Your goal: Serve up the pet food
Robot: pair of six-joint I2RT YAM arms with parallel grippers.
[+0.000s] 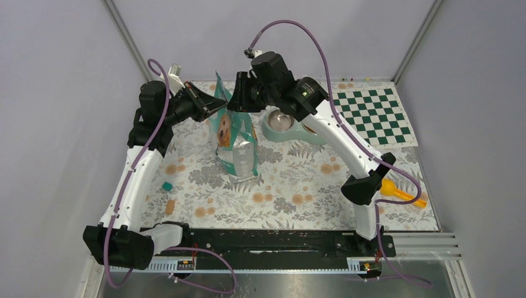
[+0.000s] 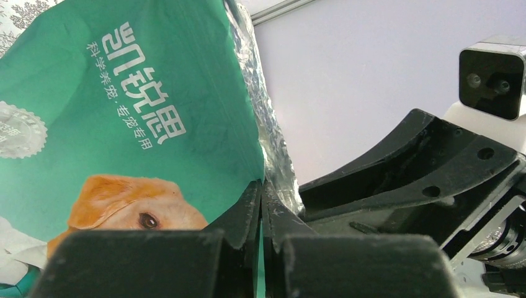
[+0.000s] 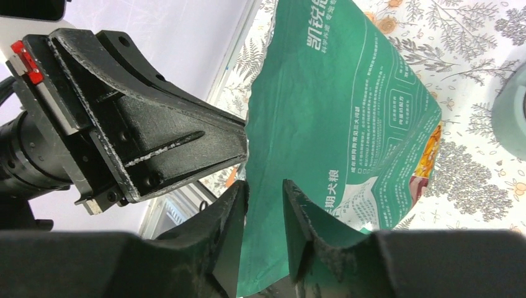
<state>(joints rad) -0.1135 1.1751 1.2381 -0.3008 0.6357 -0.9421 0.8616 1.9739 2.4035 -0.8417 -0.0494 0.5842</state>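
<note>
From above, a tall teal foil bag printed with a golden dog (image 1: pixel 237 139) is seen standing upright on the floral-patterned worktop (image 1: pixel 291 192). The left gripper (image 1: pixel 215 104) and right gripper (image 1: pixel 239 93) are set at opposite sides of its top. In the left wrist view, the left gripper is closed flat on the bag's top edge. In the right wrist view, the right gripper is held slightly parted astride that rim, with nothing clamped. The bag's pet food is not visible; it is judged to lie inside, below both grippers.
</note>
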